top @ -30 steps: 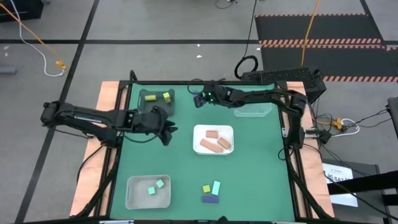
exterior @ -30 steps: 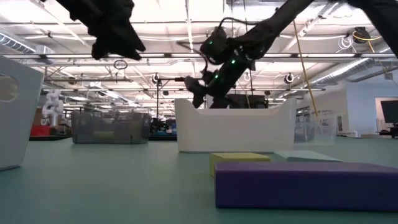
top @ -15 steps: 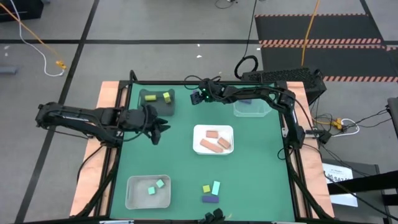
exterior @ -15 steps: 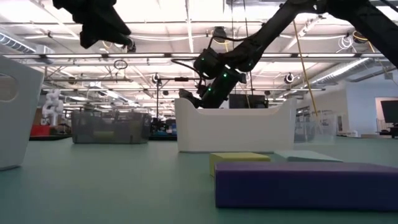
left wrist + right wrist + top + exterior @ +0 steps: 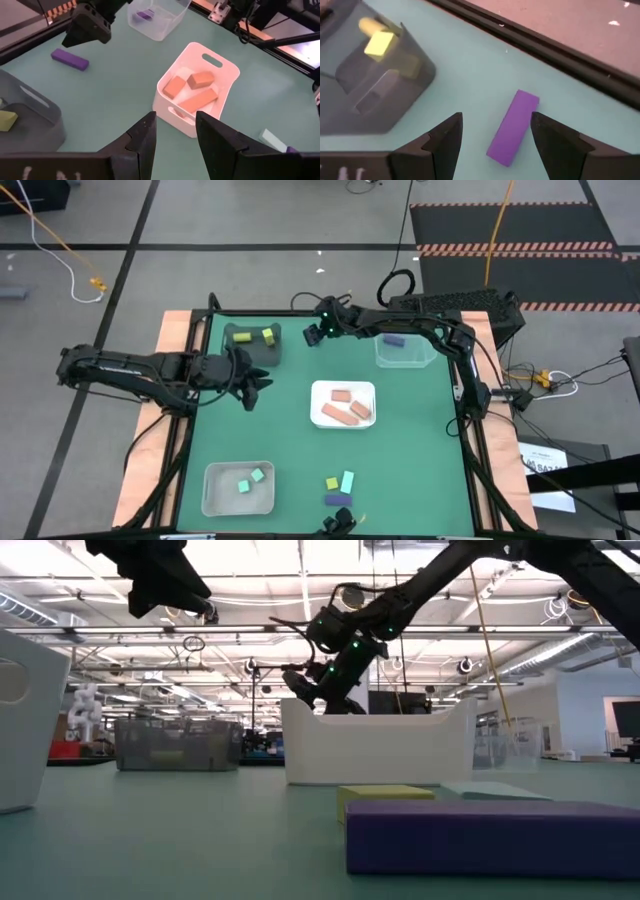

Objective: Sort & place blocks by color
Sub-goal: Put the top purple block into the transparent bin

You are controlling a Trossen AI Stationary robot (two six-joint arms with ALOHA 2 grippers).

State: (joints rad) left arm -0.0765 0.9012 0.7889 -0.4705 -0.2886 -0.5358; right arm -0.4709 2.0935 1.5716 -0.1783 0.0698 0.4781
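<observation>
One purple bar lies loose on the table near the dark grey tray; the right gripper hovers above it, jaws spread (likely to straddle it). The left gripper, open and empty, waits beside the white tray.

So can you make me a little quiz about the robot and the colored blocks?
1. True or false: the white tray holds pink blocks.
2. What lies on the table just ahead of the open right gripper? A) a yellow cube B) a purple bar C) a green cube
3. Fill in: the yellow blocks sit in the ___ grey tray.

Key: 1 true; 2 B; 3 dark.
</observation>
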